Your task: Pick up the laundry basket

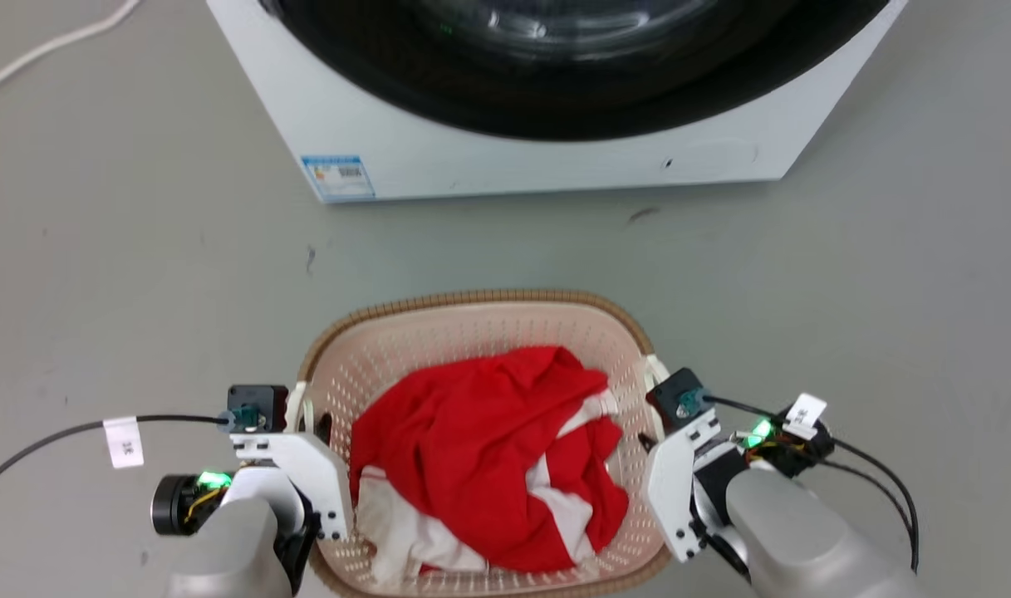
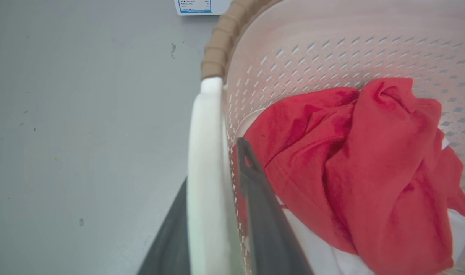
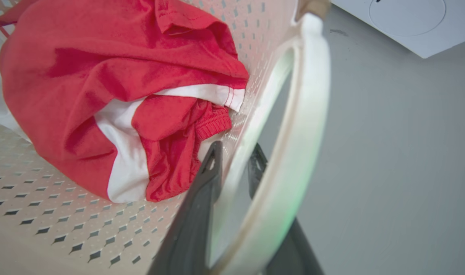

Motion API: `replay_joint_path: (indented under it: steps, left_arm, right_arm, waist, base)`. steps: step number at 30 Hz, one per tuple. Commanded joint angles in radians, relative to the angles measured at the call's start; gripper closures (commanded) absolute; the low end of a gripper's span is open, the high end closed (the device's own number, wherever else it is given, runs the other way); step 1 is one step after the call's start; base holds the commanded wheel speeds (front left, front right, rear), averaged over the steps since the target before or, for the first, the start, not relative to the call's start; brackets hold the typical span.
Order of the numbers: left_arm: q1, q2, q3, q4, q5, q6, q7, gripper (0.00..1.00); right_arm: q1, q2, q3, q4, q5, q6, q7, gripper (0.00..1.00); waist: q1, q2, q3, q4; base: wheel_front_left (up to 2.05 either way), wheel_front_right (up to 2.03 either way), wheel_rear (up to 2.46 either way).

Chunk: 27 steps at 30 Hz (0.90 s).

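The laundry basket (image 1: 488, 297), cream-pink with perforated walls and a brown woven-look rim, stands on the grey floor right in front of me. A crumpled red and white garment (image 1: 488, 457) lies in it. My left gripper (image 2: 213, 162) straddles the basket's left side. One dark finger (image 2: 255, 198) is inside against the wall and the other is outside the white handle (image 2: 203, 152). My right gripper (image 3: 236, 147) clamps the white handle (image 3: 308, 95) on the right side, with one finger (image 3: 205, 179) inside the basket. Both grippers look shut on the basket.
A white washing machine (image 1: 555, 158) with a dark round door stands just beyond the basket, a blue label (image 1: 339, 177) at its lower left corner. A white cord (image 1: 48, 46) lies on the floor at the far left. Grey floor lies on both sides.
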Motion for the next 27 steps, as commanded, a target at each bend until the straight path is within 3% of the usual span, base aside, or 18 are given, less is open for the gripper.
replay_joint_path:
  steps: [1, 16, 27]
  left_arm:
    - [0.009, 0.015, -0.012, -0.002, -0.009, 0.001, 0.003, 1.0]
    - [0.108, 0.019, -0.138, 0.005, -0.128, 0.001, 0.125, 1.0]
    - [0.139, 0.039, -0.223, -0.03, -0.22, -0.001, 0.189, 1.0]
  right_arm:
    - [0.032, -0.001, 0.028, -0.004, 0.006, 0.014, 0.014, 1.0]
    - [0.116, -0.001, 0.171, 0.009, 0.15, 0.014, 0.116, 1.0]
    - [0.116, -0.001, 0.246, 0.028, 0.228, 0.014, 0.161, 1.0]
  waist:
    - [0.0002, 0.0, -0.065, -0.032]
    - [0.0002, 0.0, -0.283, -0.105]
    - [0.0002, 0.0, -0.342, -0.135]
  base:
    - [0.0, 0.0, 0.0]
    - [0.0, 0.0, 0.0]
    - [0.0, 0.0, 0.0]
